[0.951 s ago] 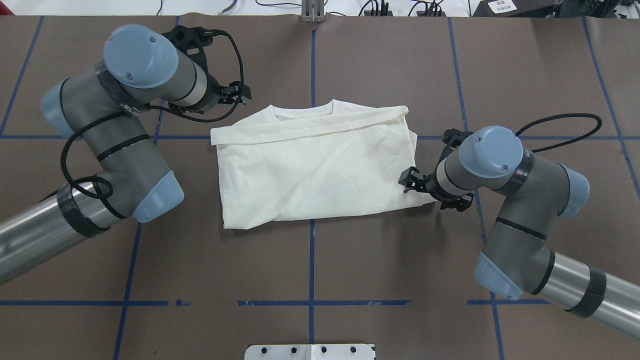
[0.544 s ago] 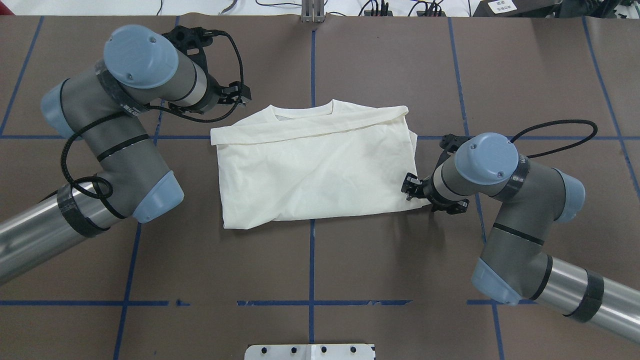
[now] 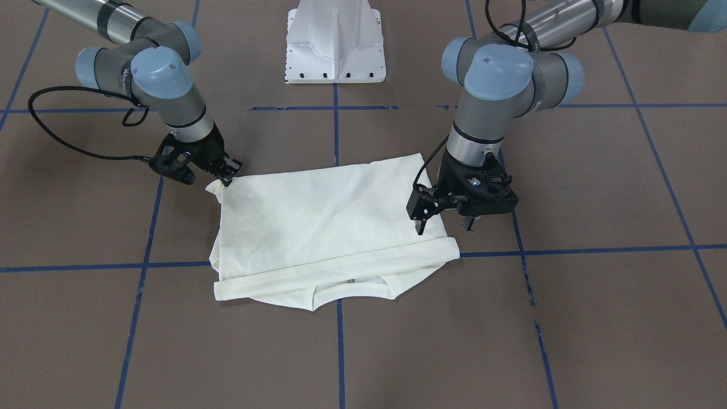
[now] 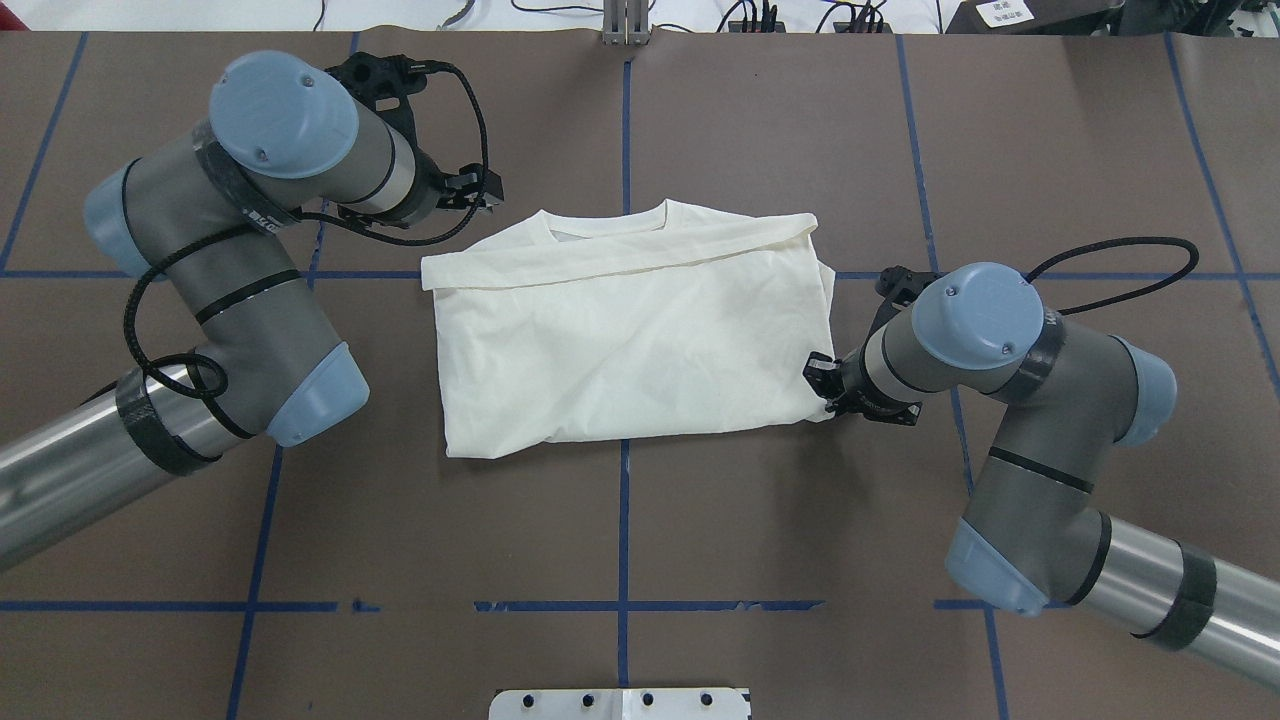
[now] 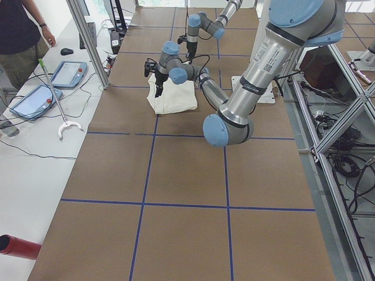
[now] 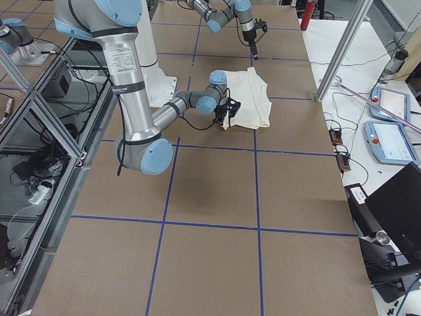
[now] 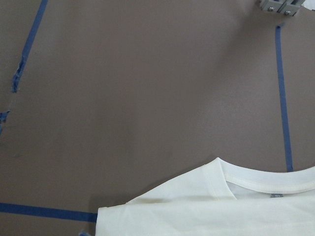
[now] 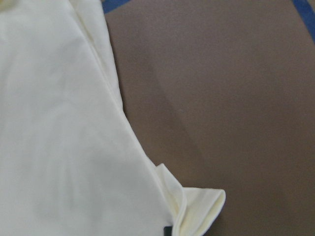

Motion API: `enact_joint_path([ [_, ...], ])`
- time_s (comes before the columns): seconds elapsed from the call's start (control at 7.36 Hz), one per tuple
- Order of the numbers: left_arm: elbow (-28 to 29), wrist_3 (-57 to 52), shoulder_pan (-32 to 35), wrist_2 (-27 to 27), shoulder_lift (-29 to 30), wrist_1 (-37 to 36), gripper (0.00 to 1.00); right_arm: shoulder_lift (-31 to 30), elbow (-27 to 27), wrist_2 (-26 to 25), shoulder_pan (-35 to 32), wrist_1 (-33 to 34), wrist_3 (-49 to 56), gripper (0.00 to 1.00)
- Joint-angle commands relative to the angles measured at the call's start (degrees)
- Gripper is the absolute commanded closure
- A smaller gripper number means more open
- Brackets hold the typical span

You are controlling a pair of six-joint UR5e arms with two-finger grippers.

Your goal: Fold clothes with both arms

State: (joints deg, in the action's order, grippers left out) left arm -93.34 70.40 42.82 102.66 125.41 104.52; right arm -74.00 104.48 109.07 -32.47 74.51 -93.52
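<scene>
The cream shirt [image 4: 630,340] lies folded on the brown table, plain side up, with its collar [image 4: 610,222] on the far side and the bottom hem folded up across below it. My right gripper [image 4: 822,385] is low at the shirt's near right corner and shut on that corner, which bunches up at its tip [image 3: 226,175]. The curled corner [image 8: 197,211] fills the bottom of the right wrist view. My left gripper [image 3: 444,226] hangs open above the shirt's far left shoulder, touching nothing. Only the collar and shoulder [image 7: 221,206] appear in the left wrist view.
The white pedestal base [image 3: 335,51] stands at the robot's side of the table. Blue tape lines [image 4: 622,520] cross the brown surface. A person [image 5: 17,29] stands by a side table with tablets [image 5: 67,73].
My right gripper has shifted a little toward the shirt and lower, and the near right corner that spread under it is now gathered in at its tip. The left arm has stayed put.
</scene>
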Motion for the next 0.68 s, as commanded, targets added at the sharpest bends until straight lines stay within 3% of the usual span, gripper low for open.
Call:
enact_joint_path([
  [0.0, 0.0, -0.1, 0.1, 0.0, -0.1, -0.1, 0.00, -10.0, 12.8, 4.1, 1.3, 1.0, 0.0, 1.00],
  [0.14, -0.1, -0.2, 0.1, -0.1, -0.2, -0.2, 0.00, -17.3, 19.7, 5.0, 6.5, 1.0, -0.1, 1.00],
  [0.54, -0.2, -0.4, -0.1, 0.0, -0.3, 0.1, 0.00, -22.8, 22.0, 5.5, 17.1, 1.1, -2.7, 1.00],
])
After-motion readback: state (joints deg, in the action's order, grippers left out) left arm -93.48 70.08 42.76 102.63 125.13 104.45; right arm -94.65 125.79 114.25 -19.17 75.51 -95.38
